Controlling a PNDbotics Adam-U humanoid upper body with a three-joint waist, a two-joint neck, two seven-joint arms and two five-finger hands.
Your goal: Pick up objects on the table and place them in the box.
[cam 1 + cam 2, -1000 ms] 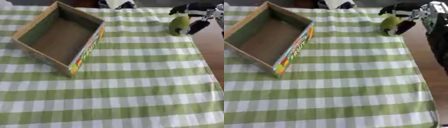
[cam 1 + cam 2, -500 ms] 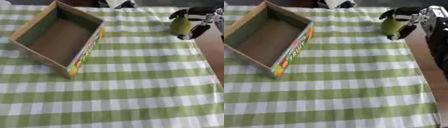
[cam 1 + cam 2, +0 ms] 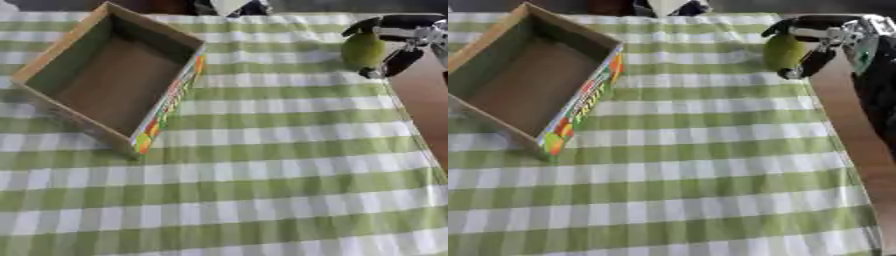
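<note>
A green pear-shaped fruit (image 3: 783,51) lies at the cloth's right edge, far right of the view. My right hand (image 3: 826,36) is open around it, black fingers curled over its top and side. The open cardboard box (image 3: 109,75) with a colourful printed side lies at the upper left, nothing inside it. My left hand shows in neither view.
A green and white checked cloth (image 3: 262,175) covers the table. Its right edge (image 3: 846,145) borders a brown tabletop strip. A black and white object (image 3: 232,6) sits at the far edge, top centre.
My right hand has moved a little down around the green fruit at the right edge. The view itself has shifted slightly.
</note>
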